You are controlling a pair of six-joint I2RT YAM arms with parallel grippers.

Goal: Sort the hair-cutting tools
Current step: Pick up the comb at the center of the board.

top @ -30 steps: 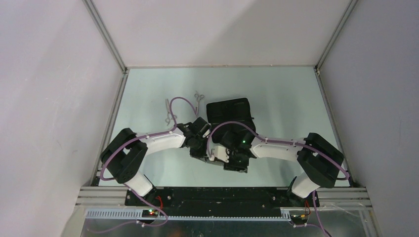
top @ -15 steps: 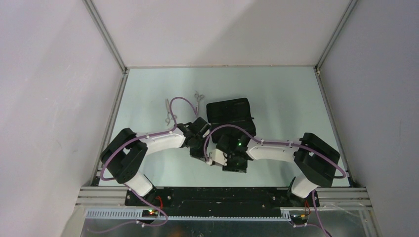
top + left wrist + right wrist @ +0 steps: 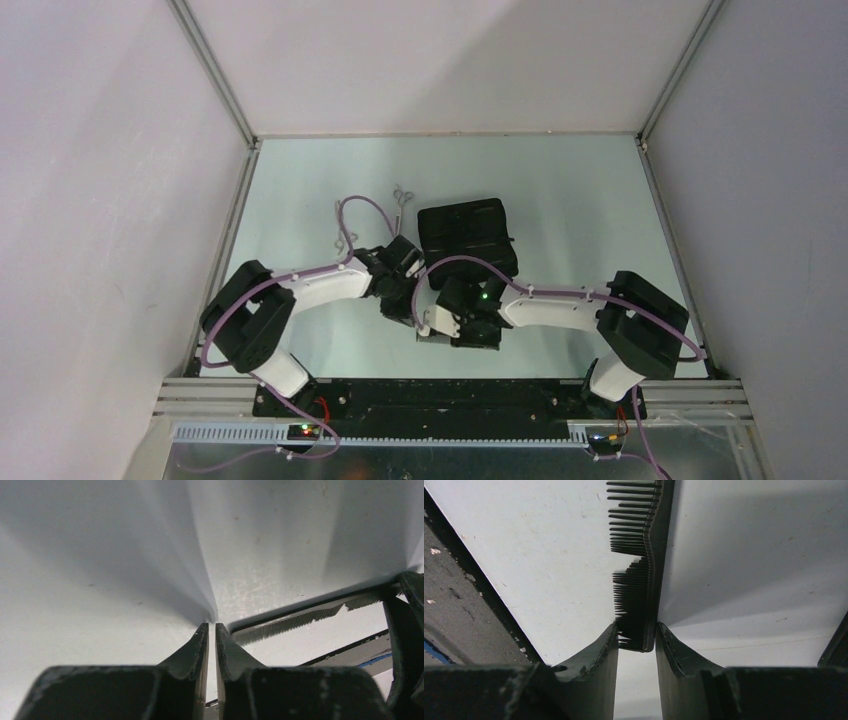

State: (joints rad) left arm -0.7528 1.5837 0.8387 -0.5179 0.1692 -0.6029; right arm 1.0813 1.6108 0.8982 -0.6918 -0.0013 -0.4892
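Gripping: black comb (image 3: 655, 555) is being pinched at one end by the right gripper (image 3: 636, 626), both fingers pressing on it, the gap narrow and filled by the comb.
Comb pose: it is sticking straight out past the fingertips, with the spine on the right and the teeth pointing left in the right wrist view.
Comb place: it is hanging low over the table (image 3: 749, 555) near the near edge; cannot tell if it is touching the surface.
Right gripper from above: right gripper (image 3: 437, 326) is reaching in toward the middle, on the near side of the black pouch (image 3: 465, 232).
Left gripper: left gripper (image 3: 210, 627) is showing only a thin slit between its fingers and gripping nothing, tips pointing down at bare table, just beside the right one.
Near scissors: near scissors (image 3: 343, 230) are lying flat left of the pouch, beside the left arm's purple cable (image 3: 365, 203).
Far scissors: far scissors (image 3: 402, 197) are lying off the pouch's far-left corner, apart from the other pair.
Pouch: it is lying flat mid-table, with the right arm's cable crossing its near edge.
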